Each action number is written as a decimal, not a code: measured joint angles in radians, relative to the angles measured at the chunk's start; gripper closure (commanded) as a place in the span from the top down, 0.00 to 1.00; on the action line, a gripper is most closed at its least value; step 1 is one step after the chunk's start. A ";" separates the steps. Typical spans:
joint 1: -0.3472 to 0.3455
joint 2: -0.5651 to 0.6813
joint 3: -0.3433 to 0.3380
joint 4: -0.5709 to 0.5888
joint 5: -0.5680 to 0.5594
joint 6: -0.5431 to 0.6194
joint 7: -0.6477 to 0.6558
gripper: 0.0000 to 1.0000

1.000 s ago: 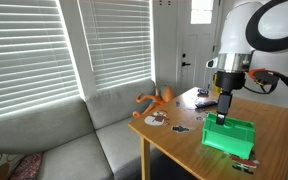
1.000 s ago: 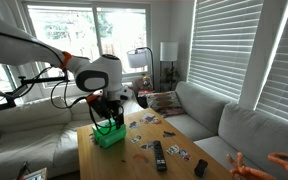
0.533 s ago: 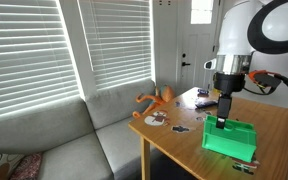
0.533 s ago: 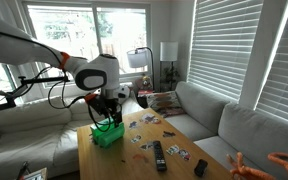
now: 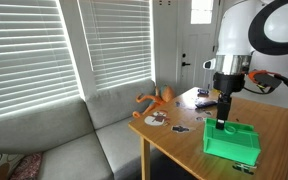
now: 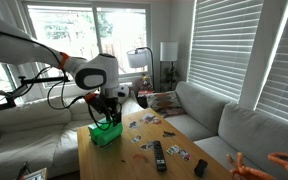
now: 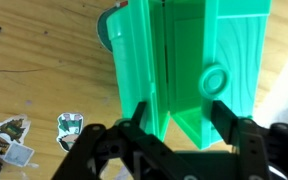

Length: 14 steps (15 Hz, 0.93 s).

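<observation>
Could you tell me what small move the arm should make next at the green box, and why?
Probably close the fingers fully on the box before any lift. In the wrist view they straddle a raised part of it, one on each side, but whether they press it yet I cannot tell. The box rests on the table, so a firm pinch should come first.

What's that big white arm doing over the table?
A robot arm's gripper is down at a green box on a wooden table. In the wrist view its fingers straddle one part of the box, very close to it; whether they actually grip it is unclear. Cards and a remote lie nearby.
</observation>
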 measured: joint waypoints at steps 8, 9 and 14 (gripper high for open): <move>-0.001 0.000 0.001 0.006 -0.029 0.000 0.029 1.00; 0.000 0.000 0.003 0.006 -0.029 0.000 0.031 1.00; 0.024 0.000 0.023 0.031 -0.021 -0.025 0.058 1.00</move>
